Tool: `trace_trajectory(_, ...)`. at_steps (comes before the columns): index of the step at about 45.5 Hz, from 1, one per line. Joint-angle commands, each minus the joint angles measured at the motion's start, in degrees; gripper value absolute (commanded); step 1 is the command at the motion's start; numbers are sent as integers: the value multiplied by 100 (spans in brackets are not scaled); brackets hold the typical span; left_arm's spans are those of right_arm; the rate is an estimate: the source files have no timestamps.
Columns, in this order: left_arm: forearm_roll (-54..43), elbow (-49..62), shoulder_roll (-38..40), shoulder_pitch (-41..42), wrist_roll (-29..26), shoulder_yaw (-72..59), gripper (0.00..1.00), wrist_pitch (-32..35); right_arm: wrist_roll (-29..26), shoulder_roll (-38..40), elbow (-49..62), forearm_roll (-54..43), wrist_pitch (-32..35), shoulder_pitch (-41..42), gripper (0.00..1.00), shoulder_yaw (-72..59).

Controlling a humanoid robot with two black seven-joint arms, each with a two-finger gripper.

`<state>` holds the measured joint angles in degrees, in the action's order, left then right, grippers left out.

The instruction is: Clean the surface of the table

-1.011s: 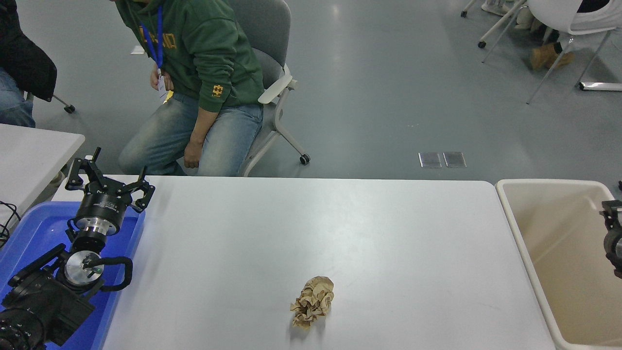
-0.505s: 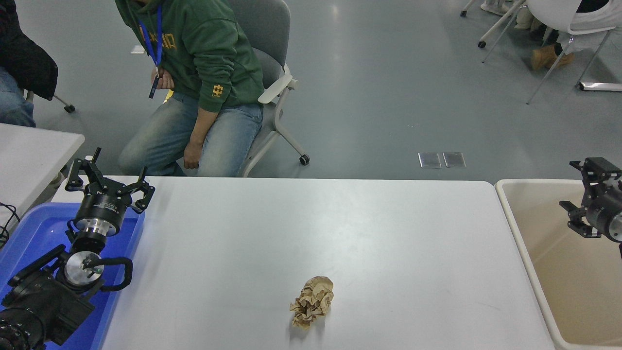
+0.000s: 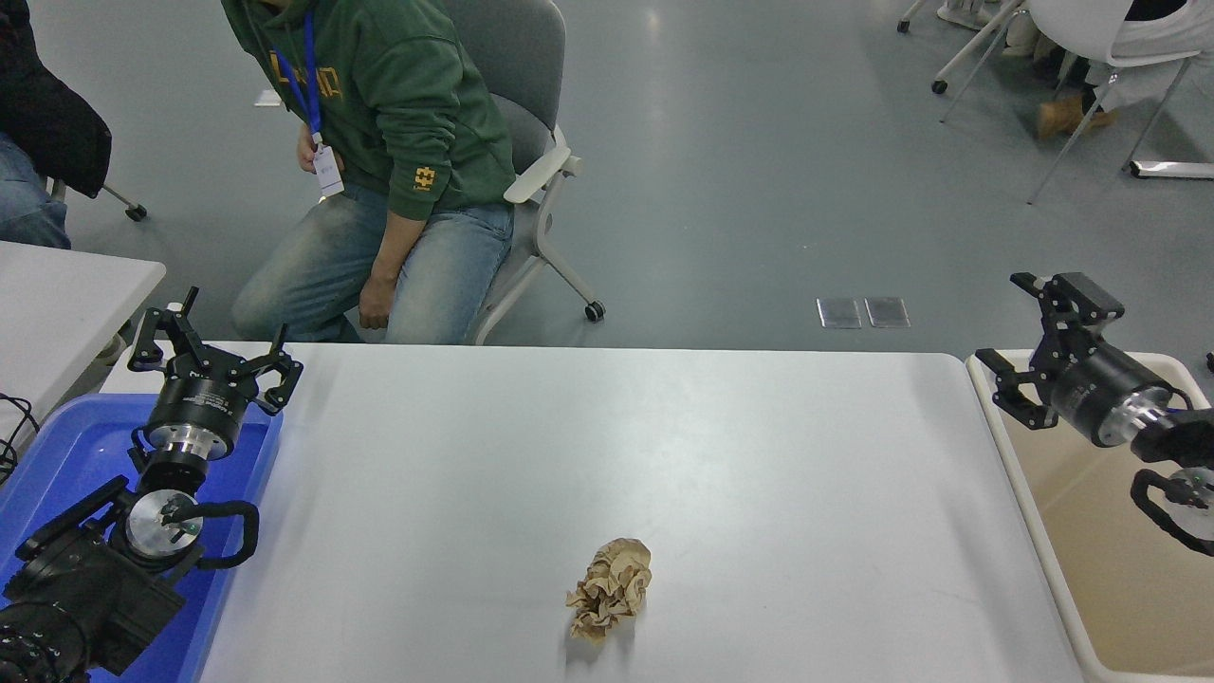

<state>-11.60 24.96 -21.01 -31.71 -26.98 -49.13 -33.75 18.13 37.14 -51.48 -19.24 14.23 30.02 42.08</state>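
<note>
Presently, the wide white matte tabletop (image 3: 607, 446) carries one crumpled brown paper ball (image 3: 610, 587) near its front edge, open surface all around. Right black gripper (image 3: 1024, 341), fingers spread and empty, hangs over the beige bin's rim (image 3: 986, 398). Left black gripper (image 3: 211, 351), spread, sits parked over the blue plastic tray (image 3: 66, 455).

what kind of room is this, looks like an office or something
Probably an office-like lab or workroom: a grey floor, a wheeled office chair with a person seated, and a white table.
</note>
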Motion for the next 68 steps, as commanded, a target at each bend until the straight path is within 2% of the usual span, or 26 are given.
trace_trajectory(1, 0, 0, 0, -2, 0, 0, 100, 0, 199, -224, -213, 17, 89, -347, 100, 230)
trace_trajectory(10, 0, 0, 0, -2, 0, 0, 100, 0, 753, -1094, 24, 43, -965, -400, 100, 256)
trace_trajectory(16, 0, 0, 0, 7, 0, 0, 100, 0, 771, -1595, 68, 43, -1730, -400, 100, 300)
trace_trajectory(20, 0, 0, -9, -2, 0, 0, 100, 0, 771, -1815, 77, 35, -1985, -400, 100, 379)
trace_trajectory(26, 0, 0, 0, -2, 0, 0, 100, 0, 815, -2026, 244, 26, -2039, -400, 100, 511)
trace_trajectory(57, 0, 0, 0, -2, 0, 0, 100, 0, 823, -1965, 358, 52, -1986, -383, 100, 599)
trace_trajectory(63, 0, 0, 0, -2, 0, 0, 100, 0, 745, -1903, 201, 131, -1977, -391, 100, 591)
trace_trajectory(68, 0, 0, 0, -2, 0, 0, 100, 0, 499, -1456, -423, 324, -1977, -391, 100, 476)
